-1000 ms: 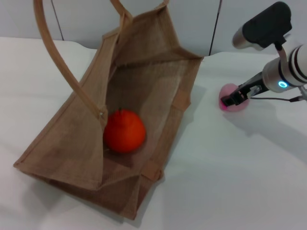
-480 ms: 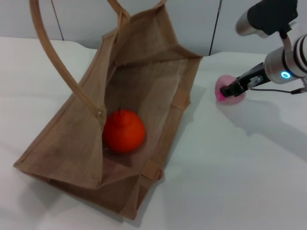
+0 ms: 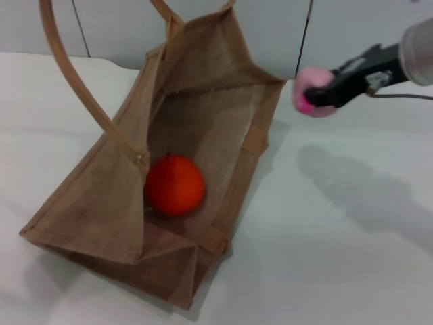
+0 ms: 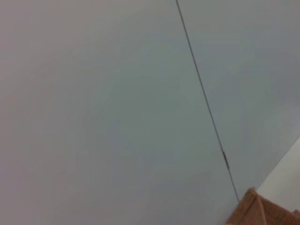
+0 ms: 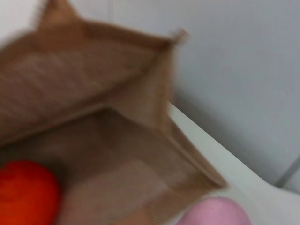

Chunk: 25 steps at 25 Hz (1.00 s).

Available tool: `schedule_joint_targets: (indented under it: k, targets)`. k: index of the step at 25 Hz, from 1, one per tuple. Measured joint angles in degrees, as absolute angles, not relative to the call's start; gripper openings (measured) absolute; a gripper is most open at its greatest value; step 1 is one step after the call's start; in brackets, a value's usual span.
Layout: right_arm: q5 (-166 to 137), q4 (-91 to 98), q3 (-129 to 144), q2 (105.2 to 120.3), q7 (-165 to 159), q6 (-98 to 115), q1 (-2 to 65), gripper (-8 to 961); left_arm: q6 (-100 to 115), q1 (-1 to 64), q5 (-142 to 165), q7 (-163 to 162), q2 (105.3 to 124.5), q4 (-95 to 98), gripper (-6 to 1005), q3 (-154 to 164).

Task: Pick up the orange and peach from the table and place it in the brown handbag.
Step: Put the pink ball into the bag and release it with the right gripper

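The brown handbag (image 3: 108, 196) lies open on the white table, mouth facing me, handles up at the left. The orange (image 3: 174, 184) rests inside it; it also shows in the right wrist view (image 5: 26, 192). My right gripper (image 3: 316, 95) is shut on the peach (image 3: 308, 90) and holds it in the air just right of the bag's upper right corner. The peach also shows in the right wrist view (image 5: 215, 213), with the bag's opening (image 5: 93, 136) beyond it. My left gripper is out of view; its wrist view shows only a wall and a bag corner (image 4: 262, 211).
The white table (image 3: 338, 257) stretches to the right and front of the bag. A grey panelled wall (image 3: 270, 27) stands behind the table.
My right gripper has lifted the peach off the table and carried it up and left toward the bag's upper right corner. The bag and the orange have not moved.
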State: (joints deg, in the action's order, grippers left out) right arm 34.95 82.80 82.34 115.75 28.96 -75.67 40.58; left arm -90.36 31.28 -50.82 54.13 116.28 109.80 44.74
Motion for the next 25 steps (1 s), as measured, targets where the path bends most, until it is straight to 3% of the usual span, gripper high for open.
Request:
schedule_joint_targets:
  k: [9, 25]
  targets:
    - [41.0, 90.4, 95.5, 115.79, 25.8, -75.8, 40.0, 427, -90.1, 34.3, -50.9, 53.9, 116.59, 110.2, 139, 46.1]
    - [49.6, 72.8, 99.6, 115.84, 33.4, -57.6, 46.6, 423, -90.7, 36.0, -56.7, 50.1, 116.58, 114.6, 142, 49.3]
